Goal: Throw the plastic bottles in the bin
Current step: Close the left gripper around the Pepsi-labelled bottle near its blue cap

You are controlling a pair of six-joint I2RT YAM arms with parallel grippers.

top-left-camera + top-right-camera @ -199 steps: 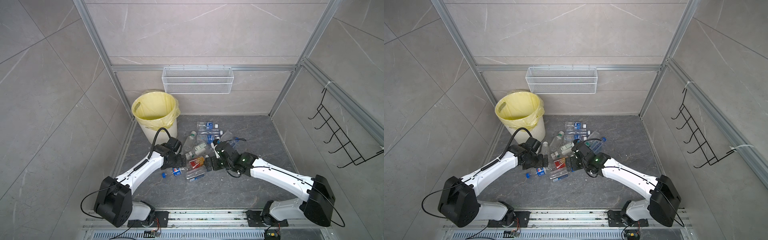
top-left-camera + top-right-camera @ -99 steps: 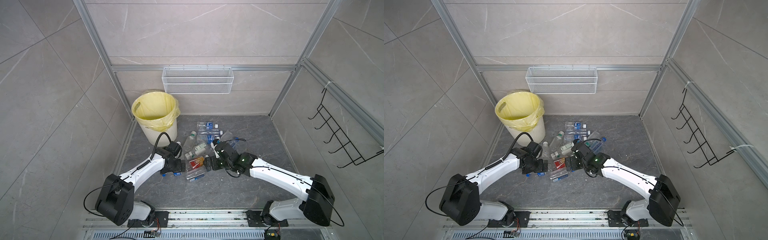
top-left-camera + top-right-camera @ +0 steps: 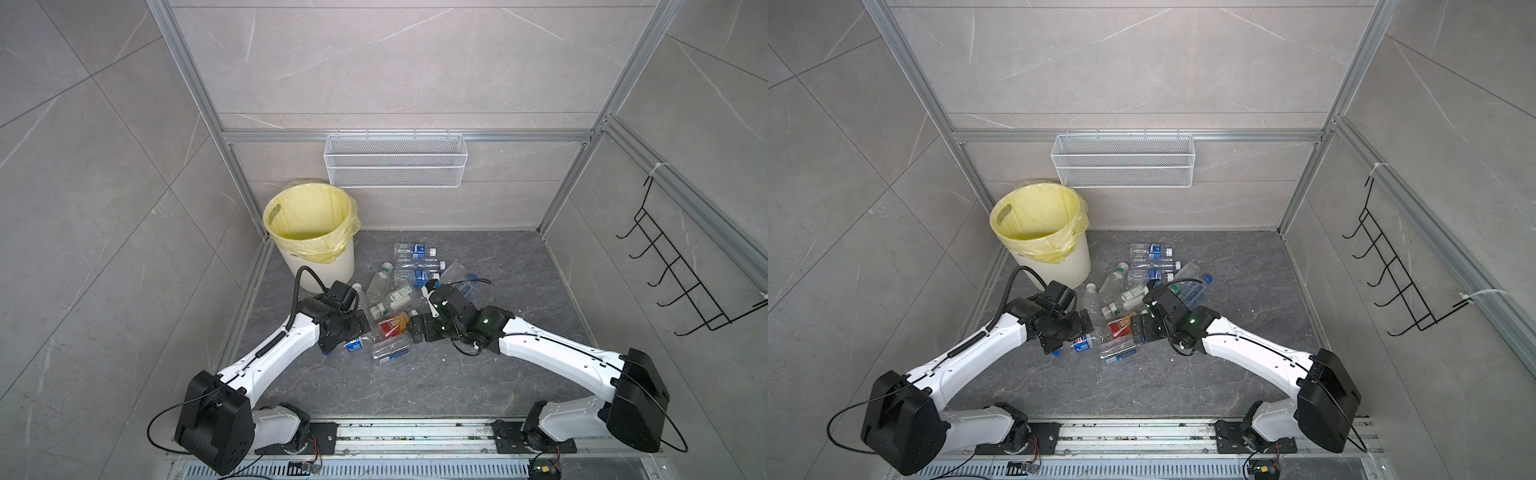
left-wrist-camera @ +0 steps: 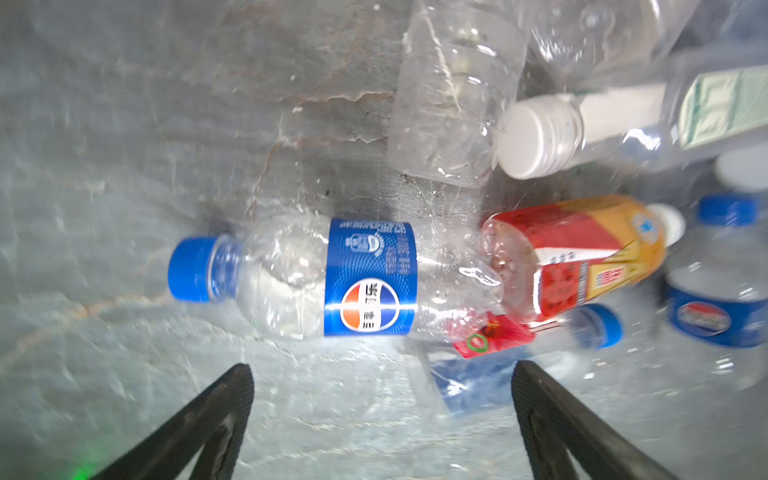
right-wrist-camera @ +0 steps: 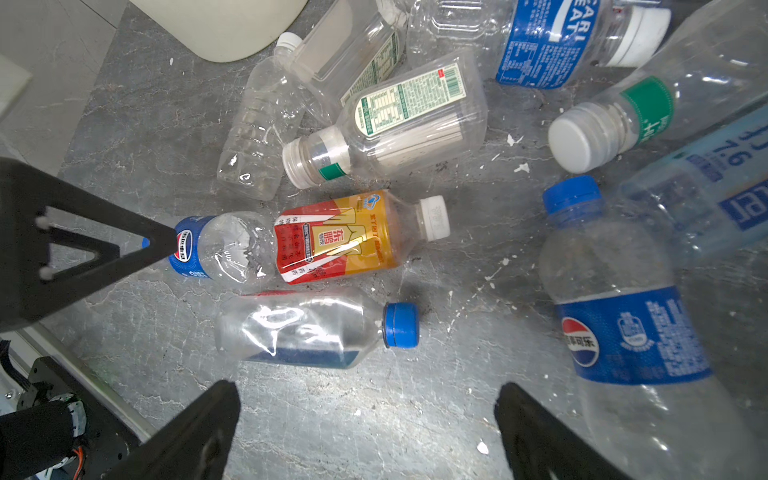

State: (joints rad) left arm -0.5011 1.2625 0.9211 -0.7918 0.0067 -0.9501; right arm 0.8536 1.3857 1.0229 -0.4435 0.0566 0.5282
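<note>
Bottles (image 3: 392, 325) unheld, L end effector (image 4: 382, 367) open, R (image 5: 368, 385) open

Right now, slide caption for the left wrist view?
Open jaws facing a blue-capped Pepsi bottle lying base-to-base with the orange-red bottle.

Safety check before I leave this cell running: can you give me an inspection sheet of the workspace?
Surface: dark grey marbled floor, scattered white flecks.
Job's things: plastic bottles lie heaped on the floor; bin upright at back left, yellow-lined, no bottle seen inside.
Clutter: nothing seen.
Grippers: left gripper open, empty, over a blue-labelled bottle; right gripper open, empty, near the orange-red bottle.
Cables: black hose loops above the left wrist; thin cable arcs off the right wrist, over bottles.
Surroundings: wire basket on back wall; black hook rack on right wall.
</note>
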